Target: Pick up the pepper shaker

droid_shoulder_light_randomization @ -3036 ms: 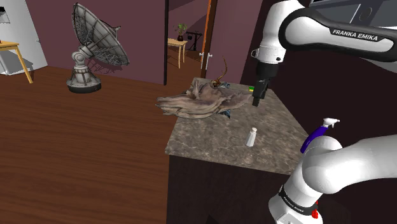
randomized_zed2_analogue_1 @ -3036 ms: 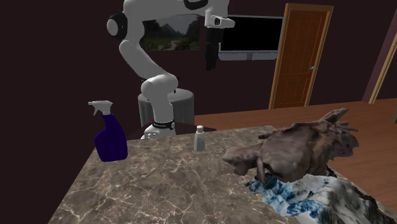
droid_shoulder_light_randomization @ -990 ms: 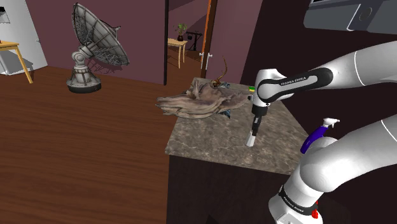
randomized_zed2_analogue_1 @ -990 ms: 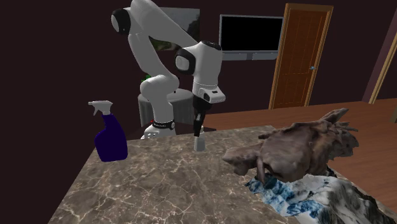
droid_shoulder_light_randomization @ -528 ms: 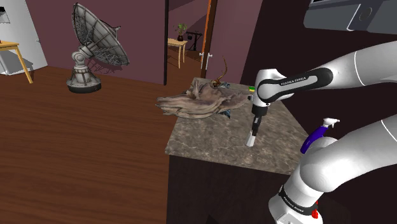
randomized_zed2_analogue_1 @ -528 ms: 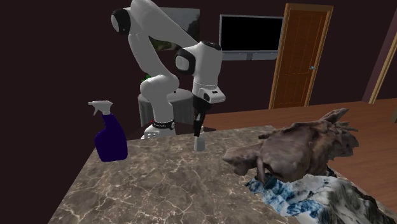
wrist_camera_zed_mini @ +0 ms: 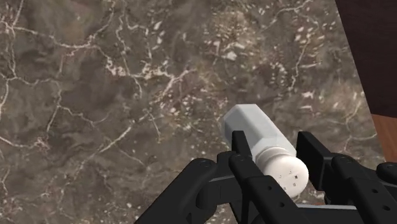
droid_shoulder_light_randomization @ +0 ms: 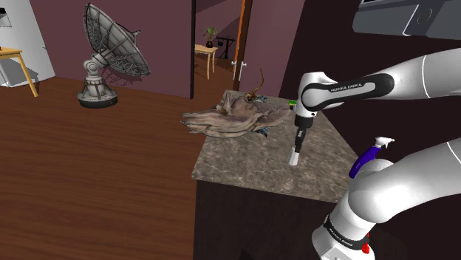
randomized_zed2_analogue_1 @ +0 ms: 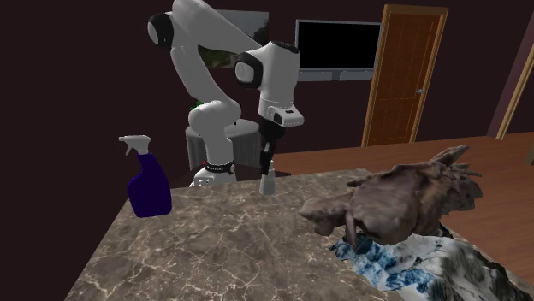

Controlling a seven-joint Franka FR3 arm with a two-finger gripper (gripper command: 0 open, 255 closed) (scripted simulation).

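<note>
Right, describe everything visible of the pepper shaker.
The pepper shaker is a small, pale grey-white bottle with a faceted body and a rounded cap dotted with tiny holes. The claw is shut on it, with one black finger on each side at the cap end. It hangs over the dark marbled countertop, near the edge by the robot's stand. Whether its base touches the stone cannot be told.

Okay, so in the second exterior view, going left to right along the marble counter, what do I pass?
Blue spray bottle → white pepper shaker, clasped by the gripper → brownish crumpled heap.
</note>
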